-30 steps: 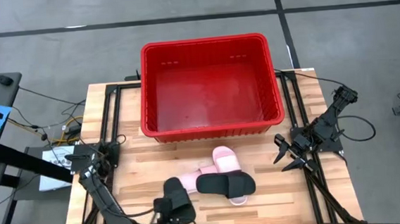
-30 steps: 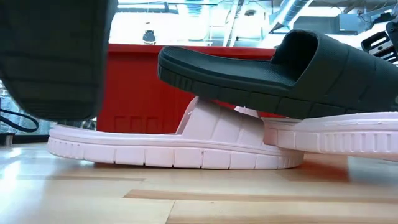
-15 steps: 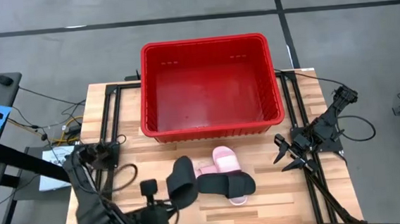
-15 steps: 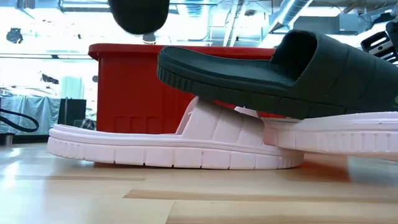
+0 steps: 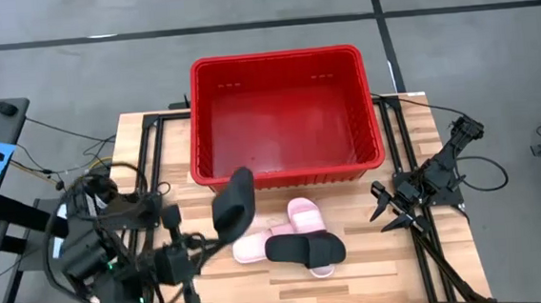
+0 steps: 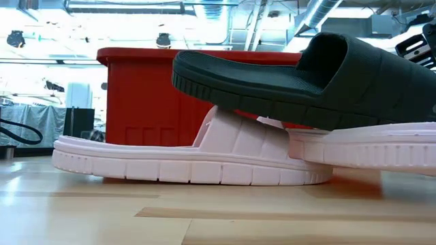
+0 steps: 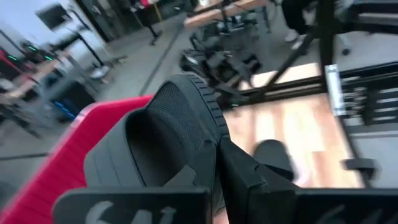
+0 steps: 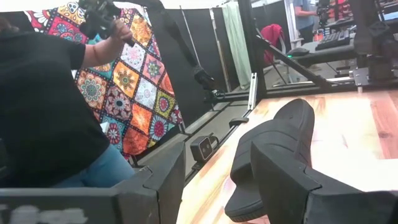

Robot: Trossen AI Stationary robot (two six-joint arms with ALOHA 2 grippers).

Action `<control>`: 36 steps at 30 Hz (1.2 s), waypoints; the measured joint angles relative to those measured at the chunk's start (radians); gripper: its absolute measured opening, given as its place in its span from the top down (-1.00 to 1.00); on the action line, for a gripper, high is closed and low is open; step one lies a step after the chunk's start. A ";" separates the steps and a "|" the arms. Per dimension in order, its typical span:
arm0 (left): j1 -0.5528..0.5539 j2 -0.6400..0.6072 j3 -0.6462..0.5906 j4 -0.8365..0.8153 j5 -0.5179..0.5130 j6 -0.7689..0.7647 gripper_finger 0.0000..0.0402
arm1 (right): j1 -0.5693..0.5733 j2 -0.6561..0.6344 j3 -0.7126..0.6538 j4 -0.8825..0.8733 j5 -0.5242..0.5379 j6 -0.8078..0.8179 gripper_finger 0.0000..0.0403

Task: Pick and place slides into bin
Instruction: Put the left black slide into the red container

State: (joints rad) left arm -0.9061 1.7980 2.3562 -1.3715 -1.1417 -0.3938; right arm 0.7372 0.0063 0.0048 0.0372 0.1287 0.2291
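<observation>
Three slide sandals remained on the wooden surface (image 5: 354, 260), so by my reading the task was barely begun: the large rectangular red plastic bin (image 5: 288, 174) with slotted sides looked bare inside in the high view. One black open-toe slide sandal (image 5: 233, 202) was in the air, pinched between the fingers of the left tool (image 5: 203, 240) and held on edge just beside the bin's near rim, not yet over its opening. In the left wrist view the dark fingers (image 7: 249, 174) were pressed onto that sandal's sole and strap.

On the surface, in front of the bin, lay the heap still to be moved: a second black slide sandal (image 5: 305, 249) resting across two pale pink slide sandals (image 5: 305, 215), one of them pointing toward the bin and the other (image 5: 250, 247) lying toward the left. The right tool (image 5: 387, 213) waited at the surface's right edge, well apart from the heap, its fingers spread and holding nothing.
</observation>
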 joint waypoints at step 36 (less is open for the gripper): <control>1.078 -0.351 -0.258 0.136 0.987 1.030 1.00 | 0.000 0.000 0.000 0.000 0.000 0.000 0.15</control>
State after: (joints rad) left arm 0.1722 1.4469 2.0977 -1.2351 -0.1546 0.6365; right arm 0.7372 0.0059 0.0047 0.0372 0.1287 0.2291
